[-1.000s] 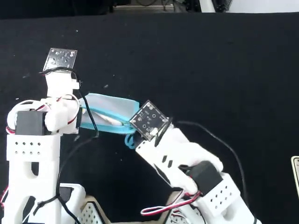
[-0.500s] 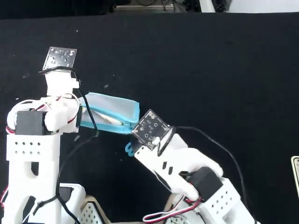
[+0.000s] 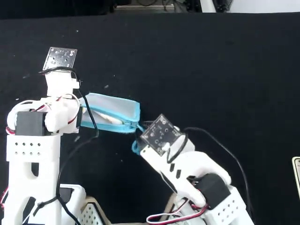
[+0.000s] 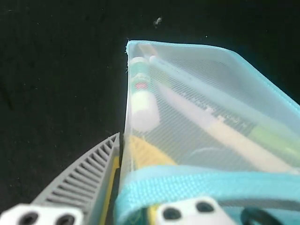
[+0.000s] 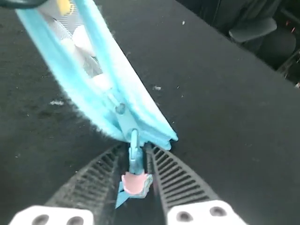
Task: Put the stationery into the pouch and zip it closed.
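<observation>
The light blue mesh pouch point(image 3: 110, 113) hangs between both arms above the black table. Through its mesh point(image 4: 201, 117) I see a glue stick point(image 4: 142, 96), pens point(image 4: 220, 131) and something yellow point(image 4: 143, 152). My left gripper point(image 3: 82, 115) is shut on the pouch's left end, whose blue edge band lies beside the grey finger point(image 4: 93, 180). My right gripper point(image 5: 135, 157) is shut on the zipper pull point(image 5: 133, 150), which carries a pink tab point(image 5: 136, 182). The slider point(image 5: 121, 108) sits close to the pouch's right end. In the high view the right gripper point(image 3: 138, 137) is just off the pouch's right corner.
Black cloth point(image 3: 215, 70) covers the table, open to the back and right. A pale object point(image 3: 296, 171) shows at the right edge. The arm bases stand along the near edge.
My right arm has moved only slightly, closing its gripper on the zipper pull near the pouch's right end. The left arm has kept still.
</observation>
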You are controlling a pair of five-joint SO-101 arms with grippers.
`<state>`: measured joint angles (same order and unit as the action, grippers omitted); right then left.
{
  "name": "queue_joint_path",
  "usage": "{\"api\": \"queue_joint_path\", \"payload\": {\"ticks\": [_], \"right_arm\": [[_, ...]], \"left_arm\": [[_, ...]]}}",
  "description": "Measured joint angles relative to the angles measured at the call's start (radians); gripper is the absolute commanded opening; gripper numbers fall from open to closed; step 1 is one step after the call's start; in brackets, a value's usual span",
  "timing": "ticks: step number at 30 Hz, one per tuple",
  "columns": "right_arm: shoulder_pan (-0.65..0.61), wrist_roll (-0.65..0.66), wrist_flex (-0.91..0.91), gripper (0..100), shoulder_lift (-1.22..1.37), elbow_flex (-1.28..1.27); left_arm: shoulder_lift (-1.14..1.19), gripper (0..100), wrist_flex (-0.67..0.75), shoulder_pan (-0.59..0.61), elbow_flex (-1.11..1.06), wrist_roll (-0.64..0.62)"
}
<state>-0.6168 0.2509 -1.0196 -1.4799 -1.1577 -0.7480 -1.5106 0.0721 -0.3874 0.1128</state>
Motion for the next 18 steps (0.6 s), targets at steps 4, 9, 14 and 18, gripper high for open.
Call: {"api": "queue_joint_path", "payload": {"ticks": [4,9,14,18], "right_arm": [[0.0,0.041,-0.011,1.1,-0.014,0.0],[0.008,0.049,-0.025,1.1,-0.023,0.005],[0.037,0.051,-0.091,1.1,-0.025,0.094],[0.037,0.051,-0.129,1.1,-0.025,0.101]], "left_arm": [[0.0,3,0.0,0.0,0.0,0.0],[0.0,3,0.0,0.0,0.0,0.0],[0.0,3,0.0,0.0,0.0,0.0],[0.0,3,0.0,0.0,0.0,0.0]]}}
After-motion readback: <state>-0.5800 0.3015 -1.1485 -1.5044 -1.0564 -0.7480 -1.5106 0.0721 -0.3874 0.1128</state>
